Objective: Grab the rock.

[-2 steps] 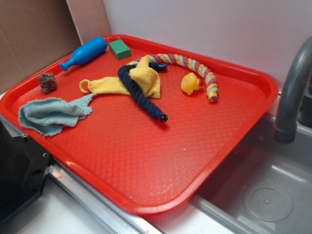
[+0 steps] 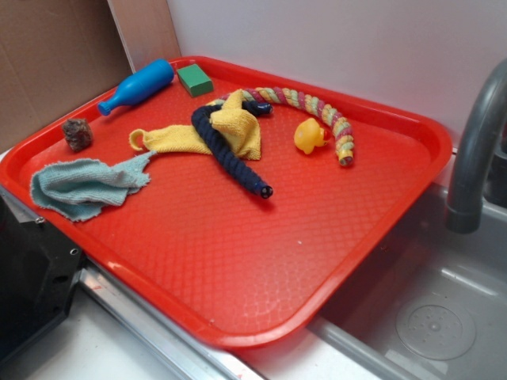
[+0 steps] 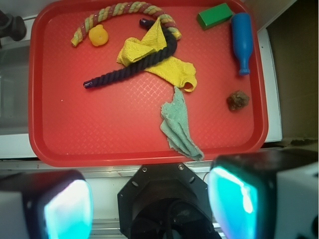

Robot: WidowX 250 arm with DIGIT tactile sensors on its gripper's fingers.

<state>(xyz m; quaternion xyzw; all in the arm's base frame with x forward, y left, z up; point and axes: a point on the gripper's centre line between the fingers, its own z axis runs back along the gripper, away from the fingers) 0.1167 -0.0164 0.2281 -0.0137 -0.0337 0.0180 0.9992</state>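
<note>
Hovering high above the near edge of the red tray (image 3: 47, 149), the gripper (image 3: 149, 201) has its two fingers spread wide apart, with nothing between them; only the wrist view shows it, since the arm does not appear in the exterior view. The rock (image 3: 238, 100) lies alone on the tray floor, close to the right rim in the wrist view, and in the exterior view it (image 2: 78, 134) sits at the far left side of the tray. It touches nothing: the blue bottle-shaped toy (image 3: 241, 42) is farther away along the same rim, the green block (image 3: 214, 15) is near the far corner, and the light green cloth (image 3: 178, 128) is near it but apart. The yellow cloth (image 3: 157, 57) with the dark blue rope (image 3: 130, 71) over it fills the middle, and the yellow duck (image 3: 98, 35) and the multicoloured rope (image 3: 122, 12) are on the far opposite side, well apart from the rock. I judge that the task is only at its first step, the approach, because the gripper is not yet over the rock and not yet low. The next move, I think, calls for travelling toward the right in the wrist view and forward until the fingers stand one on each side of the rock, then going down and closing. The rock is small and lumpy, so it may slip or roll if the fingers meet it off-centre, and the tray rim just beside it leaves little room for the outer finger.
</note>
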